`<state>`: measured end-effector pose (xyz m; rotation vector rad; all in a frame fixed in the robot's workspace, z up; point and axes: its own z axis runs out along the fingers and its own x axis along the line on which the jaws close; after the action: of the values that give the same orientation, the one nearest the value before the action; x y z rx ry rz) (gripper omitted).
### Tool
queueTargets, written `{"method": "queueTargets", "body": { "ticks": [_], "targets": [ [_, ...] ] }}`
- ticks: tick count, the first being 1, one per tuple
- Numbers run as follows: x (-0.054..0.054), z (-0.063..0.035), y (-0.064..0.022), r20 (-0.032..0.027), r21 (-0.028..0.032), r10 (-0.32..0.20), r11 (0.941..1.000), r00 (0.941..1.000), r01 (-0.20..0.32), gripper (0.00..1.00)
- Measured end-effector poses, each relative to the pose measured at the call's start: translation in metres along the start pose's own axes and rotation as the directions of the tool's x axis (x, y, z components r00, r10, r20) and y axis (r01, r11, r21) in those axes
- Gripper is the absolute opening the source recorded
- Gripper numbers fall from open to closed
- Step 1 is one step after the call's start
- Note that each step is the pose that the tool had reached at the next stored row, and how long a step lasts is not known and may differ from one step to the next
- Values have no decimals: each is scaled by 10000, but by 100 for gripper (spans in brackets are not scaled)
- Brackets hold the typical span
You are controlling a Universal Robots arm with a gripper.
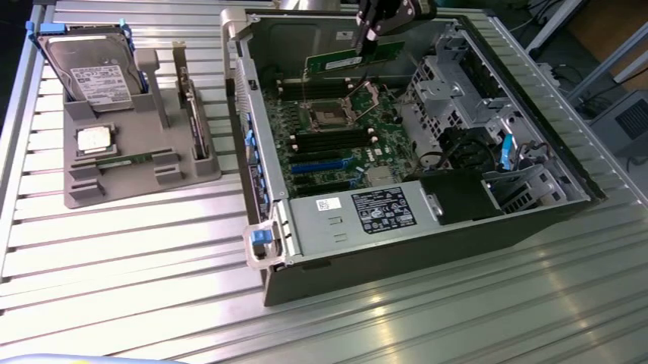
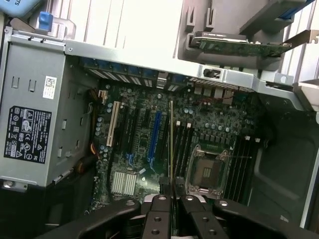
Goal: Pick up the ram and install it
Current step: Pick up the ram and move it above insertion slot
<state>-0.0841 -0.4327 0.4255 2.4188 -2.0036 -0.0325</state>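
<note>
My gripper (image 1: 369,36) hangs over the far end of the open computer case (image 1: 265,189), shut on the ram (image 1: 354,59), a narrow green board held by its top edge. In the wrist view the ram (image 2: 171,144) shows edge-on as a thin line running out from between my black fingers (image 2: 160,203). It hovers above the motherboard (image 2: 144,149), beside the dark memory slots (image 2: 185,144) next to the open processor socket (image 2: 206,172). The ram is still clear of the board. The socket (image 1: 331,115) sits just below the ram in the exterior view.
A grey holder tray (image 1: 121,186) at the exterior view's left carries a hard drive (image 1: 91,72), a square silver chip (image 1: 94,140) and a bracketed card (image 1: 193,114). Inside the case are a power supply (image 1: 354,216) and a metal drive cage (image 1: 456,83).
</note>
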Motion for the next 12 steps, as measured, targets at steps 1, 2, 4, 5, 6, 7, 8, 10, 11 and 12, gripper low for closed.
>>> {"method": "queueTargets", "body": {
  "ticks": [1, 2, 4, 5, 6, 7, 8, 10, 11, 12],
  "targets": [
    [7, -1, -37, -1, 0, -1, 10000, 10000, 1, 13],
    [11, -1, -57, -3, -1, -1, 10000, 10000, 1, 13],
    [17, -2, -92, -6, -1, 0, 10000, 10000, 0, 13],
    [21, -2, -111, -8, -2, 0, 10000, 10000, 0, 13],
    [26, -2, -137, -9, -1, 0, 10000, 10000, 0, 13],
    [29, -3, -153, -11, -2, 0, 10000, 10000, 0, 13],
    [33, -3, -172, -13, -2, 0, 10000, 10000, 0, 13],
    [39, -3, -205, -17, -3, 0, 10000, 10000, 0, 13],
    [42, -4, -223, -20, -4, 0, 10000, 10000, 0, 13],
    [46, -4, -241, -22, -4, 0, 10000, 10000, 0, 13]
  ]
}}
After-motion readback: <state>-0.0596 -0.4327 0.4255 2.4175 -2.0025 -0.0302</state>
